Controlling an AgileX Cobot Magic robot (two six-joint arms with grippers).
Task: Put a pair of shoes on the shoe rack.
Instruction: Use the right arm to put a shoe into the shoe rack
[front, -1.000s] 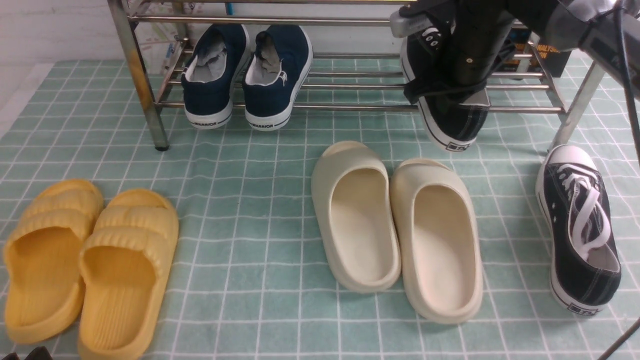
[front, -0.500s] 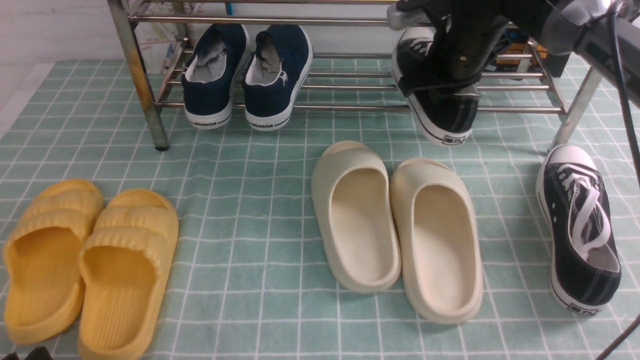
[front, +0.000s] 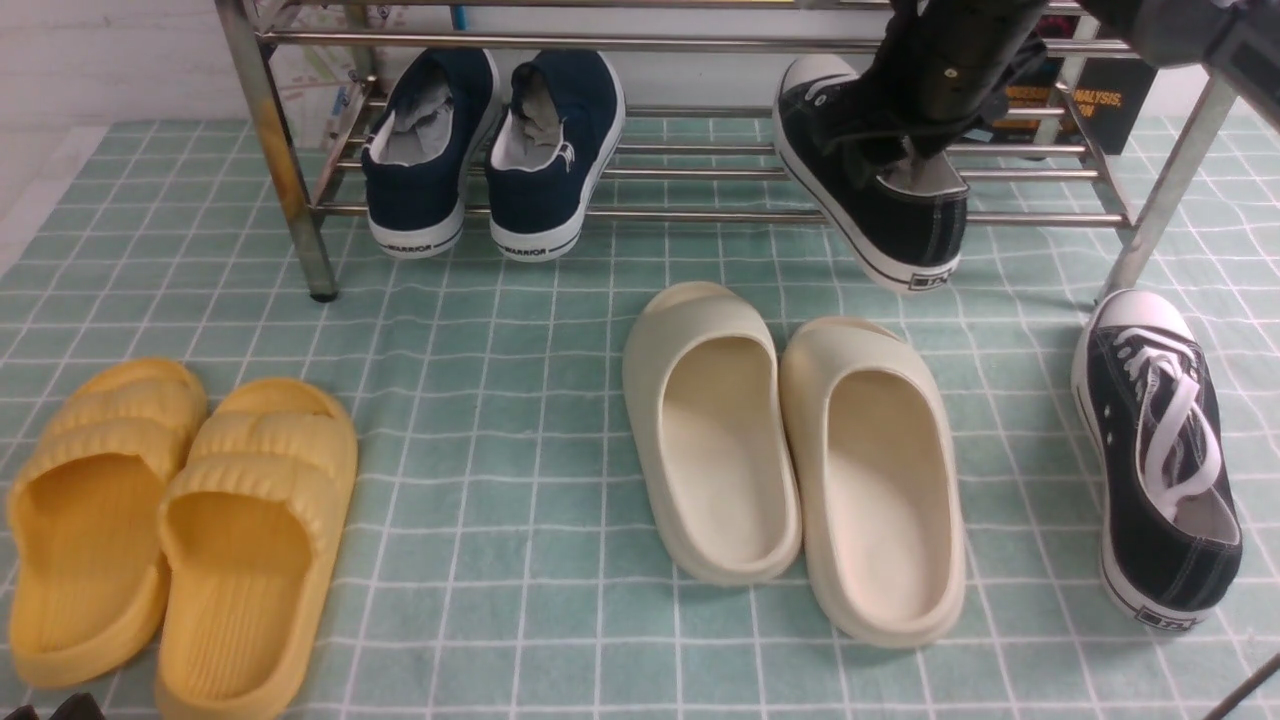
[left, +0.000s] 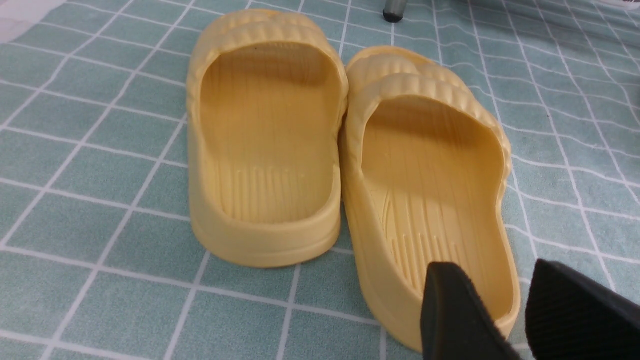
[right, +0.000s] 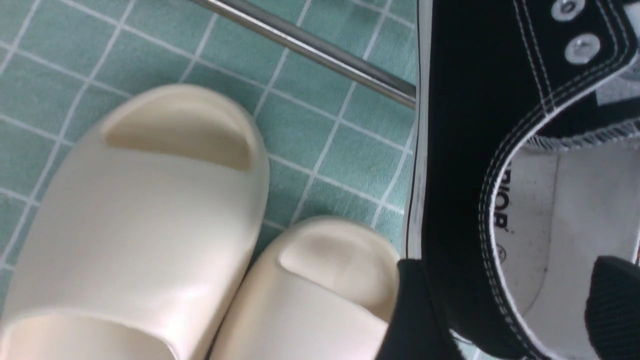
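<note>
- One black sneaker (front: 880, 200) is set toe-inward on the shoe rack (front: 700, 215), upper right of the front view; its heel overhangs the front bar, so it is likely only part-seated.
- The right gripper (right: 515, 315) is seen with jaws apart, astride its collar wall.
- The other black sneaker (front: 1160, 460) is left on the cloth (front: 480, 330), lower right.
- The approach is crowded at centre by cream slides (front: 790, 460); the shelf's upper left is taken by navy sneakers (front: 490, 150).
- The left gripper (left: 520, 320) is held slightly apart, empty.

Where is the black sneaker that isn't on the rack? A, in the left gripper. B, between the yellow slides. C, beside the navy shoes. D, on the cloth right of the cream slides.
D: the black sneaker lies on the checked cloth, right of the cream slides and apart from them.
</note>
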